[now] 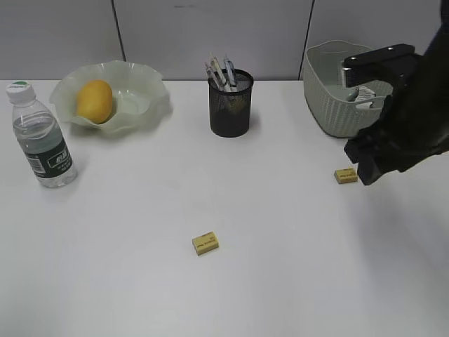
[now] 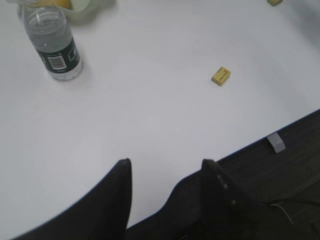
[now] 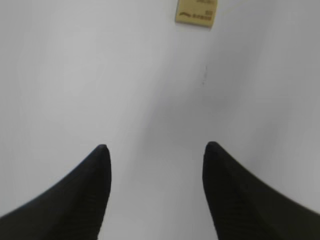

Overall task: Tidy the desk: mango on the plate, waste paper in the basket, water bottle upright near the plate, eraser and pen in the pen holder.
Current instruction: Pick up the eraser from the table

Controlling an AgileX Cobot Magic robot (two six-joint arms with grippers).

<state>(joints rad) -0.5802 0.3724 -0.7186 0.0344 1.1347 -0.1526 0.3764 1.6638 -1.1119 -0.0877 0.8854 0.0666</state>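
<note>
The mango [image 1: 94, 100] lies in the wavy green plate [image 1: 144, 91] at the back left. The water bottle [image 1: 42, 137] stands upright left of the plate and shows in the left wrist view [image 2: 52, 42]. The black pen holder [image 1: 230, 104] holds several pens. White paper [image 1: 365, 100] lies in the basket [image 1: 330, 105]. One yellow eraser [image 1: 205, 243] lies mid-desk, also in the left wrist view [image 2: 220, 76]. A second eraser [image 1: 345, 175] lies just left of my right gripper [image 1: 365, 172], which is open and empty above the desk [image 3: 155, 150]; that eraser shows ahead of the jaws [image 3: 195, 12]. My left gripper [image 2: 165, 165] is open and empty.
The desk's front edge [image 2: 280, 127] runs close to my left gripper, with a dark floor and a grey clip [image 2: 275, 143] beyond it. A grey panelled wall stands behind the desk.
</note>
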